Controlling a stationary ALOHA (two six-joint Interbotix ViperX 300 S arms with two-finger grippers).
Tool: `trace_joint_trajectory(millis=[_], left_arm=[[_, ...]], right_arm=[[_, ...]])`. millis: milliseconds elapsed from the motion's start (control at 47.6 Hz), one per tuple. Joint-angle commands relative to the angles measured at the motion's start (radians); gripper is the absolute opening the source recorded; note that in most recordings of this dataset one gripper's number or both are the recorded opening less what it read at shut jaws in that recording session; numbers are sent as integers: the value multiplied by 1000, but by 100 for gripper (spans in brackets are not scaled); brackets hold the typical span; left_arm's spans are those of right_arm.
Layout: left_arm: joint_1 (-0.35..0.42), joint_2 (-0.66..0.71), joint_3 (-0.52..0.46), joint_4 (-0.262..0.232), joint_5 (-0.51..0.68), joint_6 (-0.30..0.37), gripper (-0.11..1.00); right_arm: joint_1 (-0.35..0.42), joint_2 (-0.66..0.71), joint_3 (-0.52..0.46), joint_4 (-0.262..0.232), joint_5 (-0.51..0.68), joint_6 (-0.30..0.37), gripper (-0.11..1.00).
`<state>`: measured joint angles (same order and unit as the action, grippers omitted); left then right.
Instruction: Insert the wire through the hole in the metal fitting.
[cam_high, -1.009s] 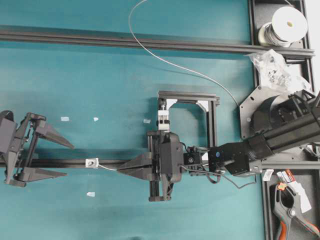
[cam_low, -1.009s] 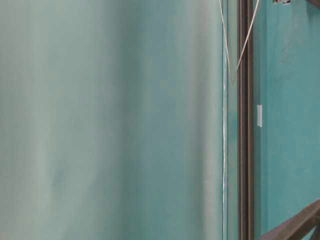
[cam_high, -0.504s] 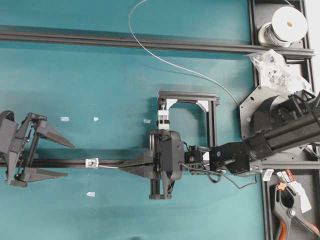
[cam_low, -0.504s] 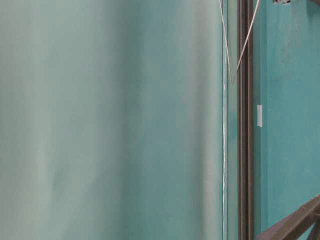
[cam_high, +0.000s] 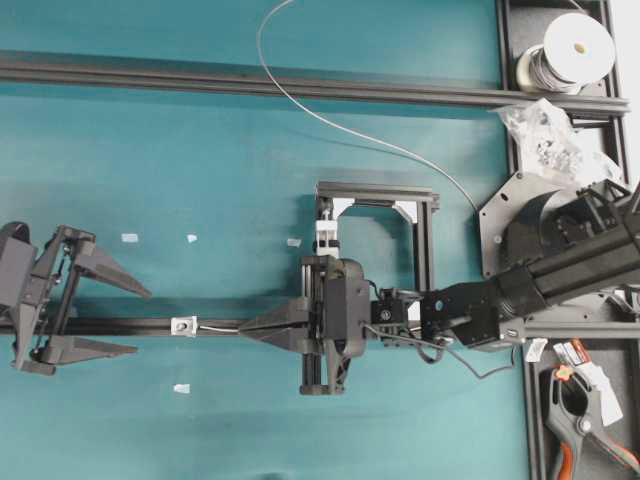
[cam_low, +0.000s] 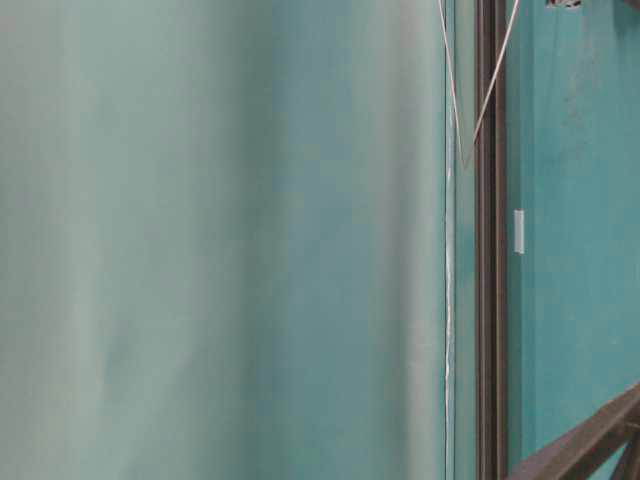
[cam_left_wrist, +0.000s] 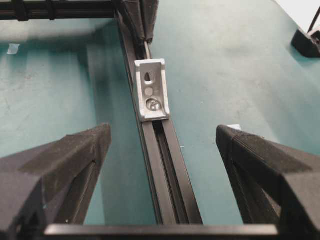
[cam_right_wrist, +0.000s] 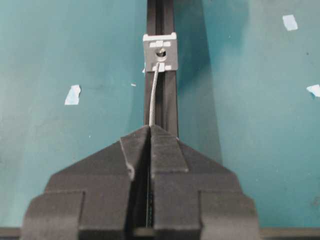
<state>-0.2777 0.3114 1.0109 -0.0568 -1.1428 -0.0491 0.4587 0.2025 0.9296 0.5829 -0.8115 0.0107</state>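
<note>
**Overhead view: your right pincer has backed off along the rail, and the wire tip sits at the hole**

Compare the overhead pictures and you will see your right pincer (cam_high: 250, 328) has slid away from the metal fitting (cam_high: 182, 325) over the last second, so a longer stretch of the wire (cam_high: 218, 327) now shows between its tips and the fitting. The pincer is clenched on the wire. In the right wrist view the free end of the wire (cam_right_wrist: 154, 90) runs straight up from the closed tips to the dark hole of the fitting (cam_right_wrist: 160, 51). Whether the tip is actually inside the hole or only resting at its mouth cannot be told from these pictures. My reading is that the retreat means either a re-aim or a regrip further back, not a finished insertion.

Your left pincer (cam_high: 100, 318) stands released, one finger on each side of the black rail (cam_high: 130, 326), on the far side of the fitting from the right pincer and well apart from it. The left wrist view shows the fitting (cam_left_wrist: 151, 90) sitting on the rail between those spread fingers.

For room, the worktop (cam_high: 200, 180) on both sides of the fitting carries only small pale tape scraps (cam_high: 129, 238). The rail itself fixes your line of travel. Behind the right pincer, away from the fitting, stands the small black frame (cam_high: 376, 190), so a sideways swing there looks tight.
</note>
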Motion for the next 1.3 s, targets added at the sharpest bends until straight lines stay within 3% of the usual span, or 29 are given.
trace_joint_trajectory(millis=[0, 1282], left_arm=[[2, -29, -9, 0, -5, 0, 77], [5, -29, -12, 0, 3, 0, 77]], right_arm=[[-6, -20, -9, -5, -15, -9, -1], [-38, 55, -89, -5, -29, -31, -1]])
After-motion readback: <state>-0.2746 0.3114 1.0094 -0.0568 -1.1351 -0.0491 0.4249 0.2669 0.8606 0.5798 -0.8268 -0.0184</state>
